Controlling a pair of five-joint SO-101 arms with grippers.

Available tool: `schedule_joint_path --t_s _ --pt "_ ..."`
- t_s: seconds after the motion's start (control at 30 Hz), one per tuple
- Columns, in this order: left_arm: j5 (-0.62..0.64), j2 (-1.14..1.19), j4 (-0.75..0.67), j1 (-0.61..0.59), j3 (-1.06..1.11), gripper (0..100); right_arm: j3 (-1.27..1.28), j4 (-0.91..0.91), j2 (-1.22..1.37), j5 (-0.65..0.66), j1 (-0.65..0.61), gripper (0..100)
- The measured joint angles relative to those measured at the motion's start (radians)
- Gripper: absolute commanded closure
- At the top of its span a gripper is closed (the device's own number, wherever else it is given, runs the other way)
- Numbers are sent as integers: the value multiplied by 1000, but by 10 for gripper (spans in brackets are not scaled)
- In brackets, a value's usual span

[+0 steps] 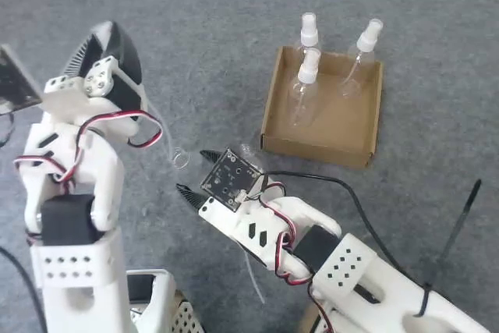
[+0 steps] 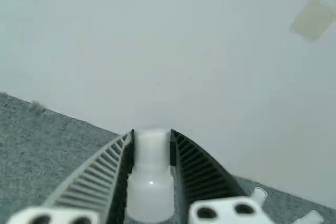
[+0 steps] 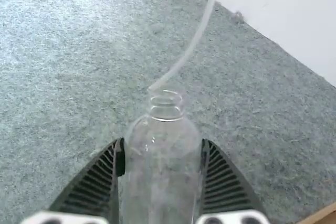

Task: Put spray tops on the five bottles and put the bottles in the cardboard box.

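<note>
Grey, felt-like worktop [image 1: 203,52] is filling the high view. Cardboard box [image 1: 343,126] is sitting upper right of centre, open side up, with three capped bottles [image 1: 300,99] standing inside it.

Left gripper [image 2: 151,135] is hanging high at the upper left, jaws clamping a white spray top [image 2: 151,182]. Right gripper [image 3: 163,142] is sitting low at centre, jaws squeezing the body of a clear bottle [image 3: 160,177].

Bottle's long axis is running from the jaws toward the upper left in the high view, open mouth leading. Thin dip tube [image 3: 195,40] is curving down from the spray top, its tip sitting at the mouth's rim; cannot tell whether it is inside.

Judging the handling: the bottle is looking light, thin-walled and slick, so it is best held mid-body with modest pressure. The tube is looking soft and springy, so steering should come from the top's rigid collar.
</note>
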Motion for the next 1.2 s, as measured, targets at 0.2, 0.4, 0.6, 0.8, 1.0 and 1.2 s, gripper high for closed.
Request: schedule_joint_path --t_s 0.2,0.4,0.6,0.8,1.0,1.2 --pt "5 0 -8 5 63 987 5 0 0 0 -2 992" --pt "0 0 31 86 100 987 34 0 0 -2 3 992" --pt "-5 0 58 112 107 987 60 -8 -6 -2 3 991" --pt "-77 0 132 118 109 987 69 -98 -6 -3 3 992" --pt "-199 0 199 170 109 987 100 -209 -6 -170 34 992" --pt "-282 0 264 270 109 987 100 -224 -6 -229 66 992"
